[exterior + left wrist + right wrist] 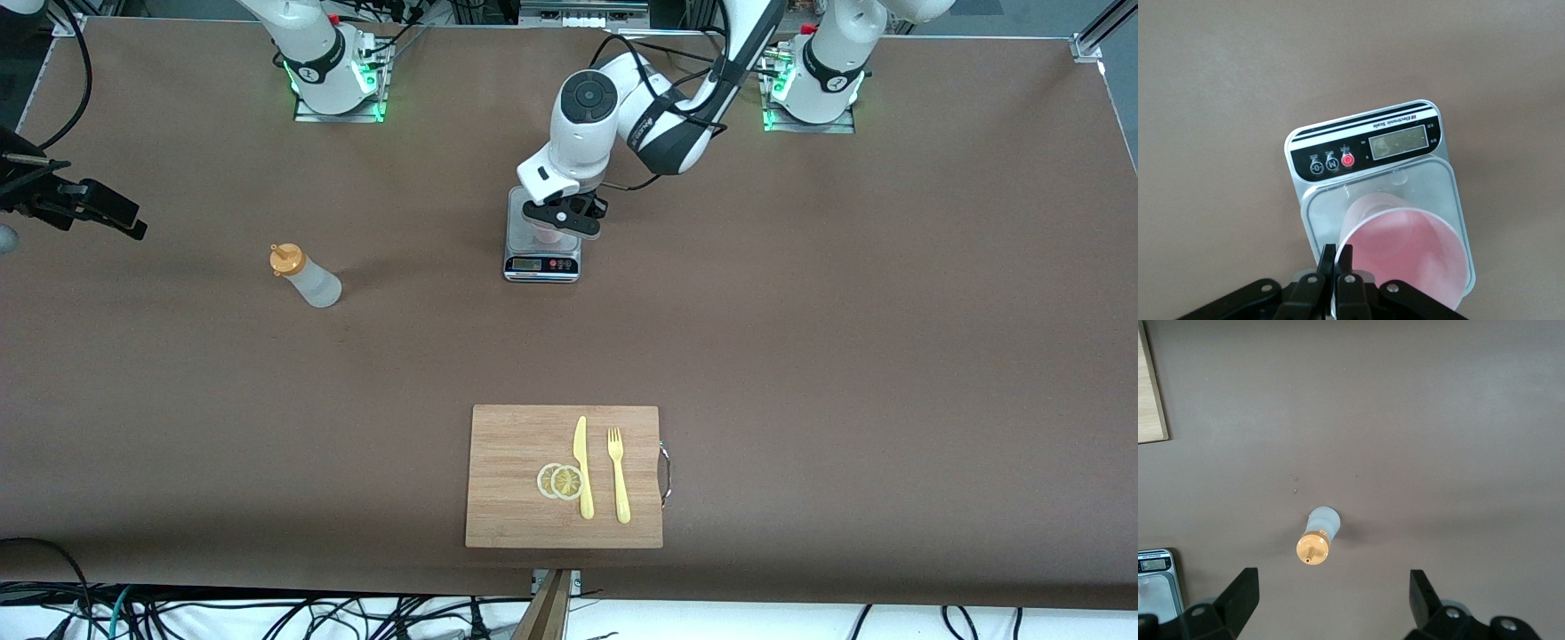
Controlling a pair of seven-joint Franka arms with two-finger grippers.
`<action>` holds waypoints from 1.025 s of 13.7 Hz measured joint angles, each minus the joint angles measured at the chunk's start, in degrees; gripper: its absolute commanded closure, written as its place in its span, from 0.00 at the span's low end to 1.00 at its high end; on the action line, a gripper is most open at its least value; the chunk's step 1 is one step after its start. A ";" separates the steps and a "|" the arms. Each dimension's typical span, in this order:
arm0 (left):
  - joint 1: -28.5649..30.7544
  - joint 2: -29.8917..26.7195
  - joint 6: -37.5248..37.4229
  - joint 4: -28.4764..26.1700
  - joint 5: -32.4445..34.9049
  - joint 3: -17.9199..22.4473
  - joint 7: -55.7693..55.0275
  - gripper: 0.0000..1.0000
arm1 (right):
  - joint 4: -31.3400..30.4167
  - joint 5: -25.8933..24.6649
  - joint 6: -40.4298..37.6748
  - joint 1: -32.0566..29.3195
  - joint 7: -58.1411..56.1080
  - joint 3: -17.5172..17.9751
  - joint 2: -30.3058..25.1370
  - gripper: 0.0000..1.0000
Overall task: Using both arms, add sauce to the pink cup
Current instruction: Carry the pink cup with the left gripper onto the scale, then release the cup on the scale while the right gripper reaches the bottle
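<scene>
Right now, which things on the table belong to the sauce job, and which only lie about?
For the job: sauce bottle, pink cup on the scale, left hand shut on the cup's rim.
Lying about: cutting board, knife, fork, lemon slices.

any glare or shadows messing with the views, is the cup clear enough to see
Front view: even light; the left gripper hides most of the pink cup, and the sauce casts a faint shadow. Left wrist view: cup rim sharp, soft sheen on the scale display. Right wrist view: open right gripper, sauce bottle crisp, mild vignetting.
</scene>
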 measured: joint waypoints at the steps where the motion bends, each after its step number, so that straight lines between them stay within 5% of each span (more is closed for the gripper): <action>1: -0.23 0.37 0.15 0.24 0.00 0.02 -0.03 0.93 | -0.02 0.00 0.02 0.00 0.00 0.00 0.13 0.00; 2: -0.35 0.72 0.29 0.41 0.00 0.04 -0.04 0.74 | -0.05 0.01 0.06 0.03 0.00 0.02 0.39 0.00; 4: -0.40 1.25 0.52 0.67 0.00 0.09 -0.05 0.00 | -0.15 0.02 0.47 0.39 0.00 0.12 1.48 0.00; 9: -0.33 0.42 -1.45 3.52 -1.97 0.54 -0.14 0.00 | -0.32 0.09 0.95 2.23 -3.39 0.58 5.54 0.00; 14: 3.68 -7.93 -20.58 11.90 -3.57 5.00 -0.10 0.00 | -0.58 5.61 1.30 0.37 -28.20 -0.24 10.66 0.00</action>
